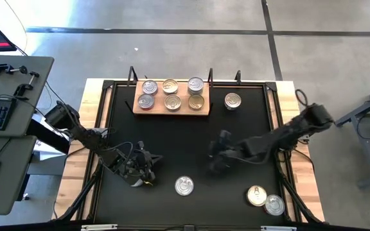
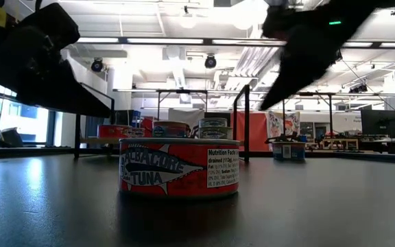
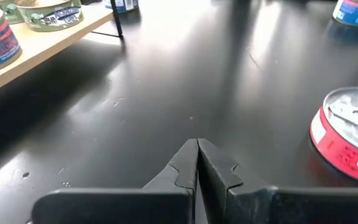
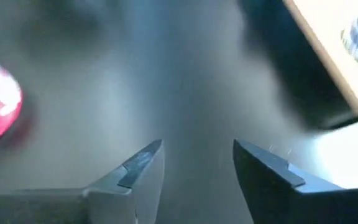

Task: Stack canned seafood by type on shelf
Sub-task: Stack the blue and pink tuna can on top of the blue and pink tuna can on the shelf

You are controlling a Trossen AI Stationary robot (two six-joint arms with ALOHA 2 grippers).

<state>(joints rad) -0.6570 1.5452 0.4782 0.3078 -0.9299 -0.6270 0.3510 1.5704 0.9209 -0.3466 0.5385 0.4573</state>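
Black tabletop (image 1: 172,147) with the two arms low over its middle, and going left to right it starts with the left gripper (image 1: 148,168), sitting near the front-left with its fingers pressed tight together and nothing between them. Just right of it is the red-sided tuna can (image 1: 184,186), standing alone on the table, silver pull-tab lid up; the low view reads "tuna" on its label. Right gripper (image 1: 218,154) is out over the centre, fingers spread with a clear gap and nothing in it, and the wrist view is blurry. Behind both, at the back edge, the light wooden shelf (image 1: 172,110) carries six cans in two rows of three, silver tops on the left and at the back right, gold tops in the middle and at the front right. One silver-topped can (image 1: 232,101) sits on the table just beside the shelf's right end. Down in the front-right corner a gold-topped can (image 1: 256,196) and a silver one (image 1: 274,205) are touching or nearly so
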